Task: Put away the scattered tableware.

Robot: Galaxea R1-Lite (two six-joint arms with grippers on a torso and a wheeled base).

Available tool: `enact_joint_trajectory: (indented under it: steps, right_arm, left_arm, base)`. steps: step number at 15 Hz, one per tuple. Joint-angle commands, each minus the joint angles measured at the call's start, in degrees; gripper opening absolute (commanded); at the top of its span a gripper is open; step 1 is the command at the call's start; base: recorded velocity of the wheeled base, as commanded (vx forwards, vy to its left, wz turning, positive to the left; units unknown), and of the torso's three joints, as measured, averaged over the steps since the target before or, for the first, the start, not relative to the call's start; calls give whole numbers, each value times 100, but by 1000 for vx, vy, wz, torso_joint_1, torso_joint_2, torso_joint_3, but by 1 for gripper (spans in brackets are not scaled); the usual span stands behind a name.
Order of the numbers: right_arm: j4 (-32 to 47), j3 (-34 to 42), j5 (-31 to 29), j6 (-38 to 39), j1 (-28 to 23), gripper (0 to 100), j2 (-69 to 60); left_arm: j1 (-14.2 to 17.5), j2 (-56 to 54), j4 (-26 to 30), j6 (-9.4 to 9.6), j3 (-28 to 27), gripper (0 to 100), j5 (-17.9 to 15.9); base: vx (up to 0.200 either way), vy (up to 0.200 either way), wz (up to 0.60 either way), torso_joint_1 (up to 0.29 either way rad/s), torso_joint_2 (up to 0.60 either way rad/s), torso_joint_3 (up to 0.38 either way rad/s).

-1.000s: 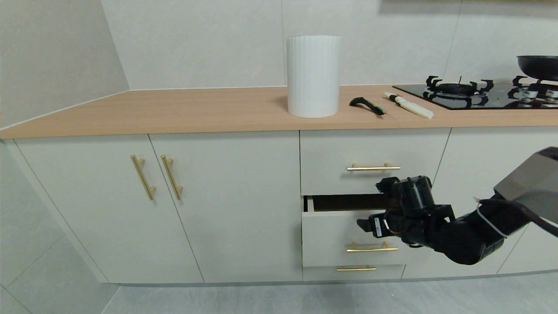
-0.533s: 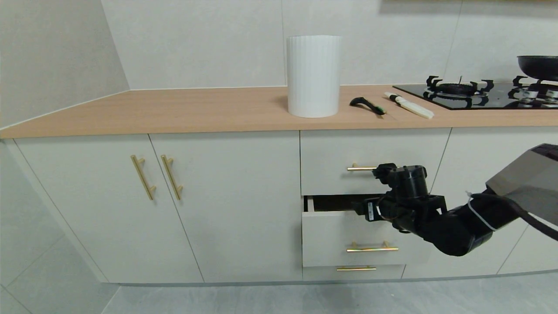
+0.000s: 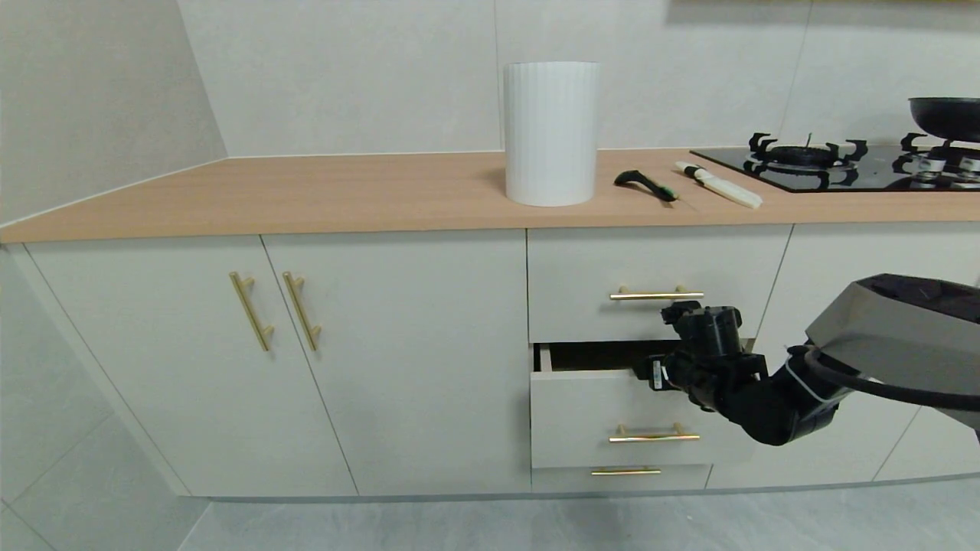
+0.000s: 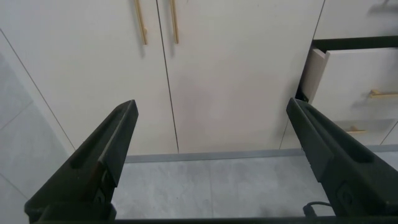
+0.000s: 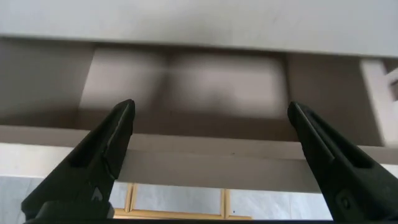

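Observation:
On the wooden counter lie a black peeler with a green tip and a white knife, side by side to the right of a tall white ribbed container. Below them the middle drawer stands pulled out a little. My right gripper is at the drawer's top edge, open, with nothing between its fingers. In the right wrist view, the right gripper faces the dark gap above the drawer front. My left gripper hangs open low in front of the cabinet doors.
A black gas hob with a pan is on the counter at the right. Closed drawers sit above and below the open one. Two cabinet doors with gold handles are to the left. Grey floor lies below.
My right arm has moved a short way at about the same height, near the drawer's open top edge. The drawer and the counter items have not moved.

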Motion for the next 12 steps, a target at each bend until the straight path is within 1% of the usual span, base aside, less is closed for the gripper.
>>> enact_joint_trajectory:
  steps: [1, 3, 5, 7, 8, 9, 10, 12]
  right_arm:
    - [105, 12, 1, -1, -6, 100, 17]
    - [360, 82, 36, -1, -6, 100, -168]
    - [597, 214, 274, -1, -6, 100, -414]
    - [1010, 425, 669, -1, 3, 100, -871]
    - [1063, 504, 801, -10, 11, 100, -985]
    - [1186, 644, 1065, -19, 20, 100, -1196]
    - [1415, 706, 1144, -195, 29, 100, -1354]
    - [1555, 847, 1161, -414, 29, 100, -1486]
  left_arm:
    - [0, 0, 0, -2, 0, 100, 1]
    - [0, 0, 0, -2, 0, 100, 1]
    - [0, 0, 0, 6, 0, 100, 1]
    - [0, 0, 0, -2, 0, 100, 1]
    - [0, 0, 0, -2, 0, 100, 1]
    - [0, 0, 0, 6, 0, 100, 1]
    - [0, 0, 0, -2, 0, 100, 1]
    - [0, 0, 0, -2, 0, 100, 1]
  base:
    - [0, 0, 0, 0, 0, 0]
    - [0, 0, 0, 0, 0, 0]
    - [0, 0, 0, 0, 0, 0]
    - [0, 0, 0, 0, 0, 0]
    - [0, 0, 0, 0, 0, 0]
    - [0, 0, 0, 0, 0, 0]
    - [0, 0, 0, 0, 0, 0]
    - [0, 0, 0, 0, 0, 0]
